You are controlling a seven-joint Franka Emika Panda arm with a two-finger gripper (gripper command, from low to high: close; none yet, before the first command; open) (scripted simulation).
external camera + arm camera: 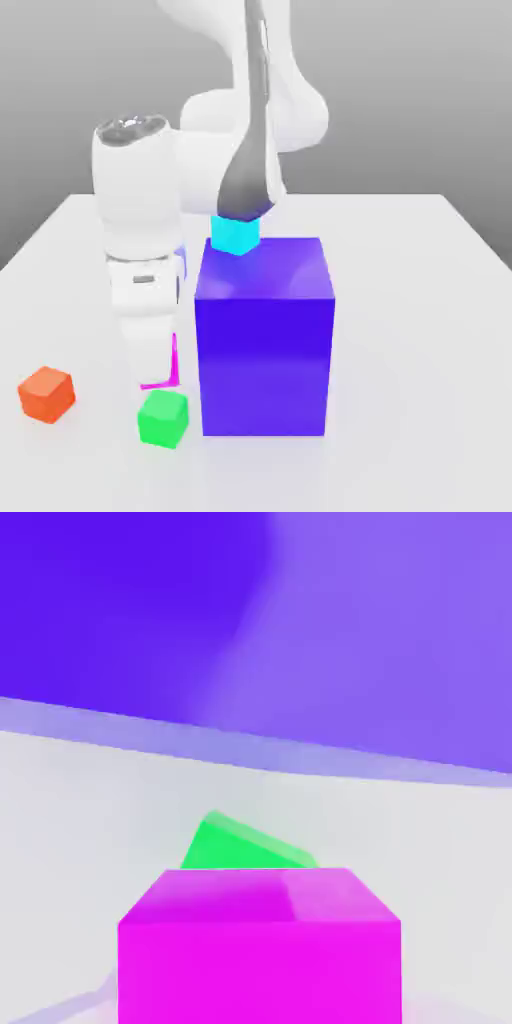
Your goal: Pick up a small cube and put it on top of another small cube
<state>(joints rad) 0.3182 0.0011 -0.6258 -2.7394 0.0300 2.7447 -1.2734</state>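
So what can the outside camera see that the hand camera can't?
Only the exterior view shows the small orange cube, the cyan cube on top of the big block, the white robot arm and the whole table.

Only the hand view shows the magenta cube's full front face, close up, with the green cube peeking out behind it.

Both show the magenta cube, the green cube and the big purple block.

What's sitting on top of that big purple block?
A small cyan cube rests on the big purple block, at its top's far corner on the exterior view's left. The robot's arm covers what lies behind the cube.
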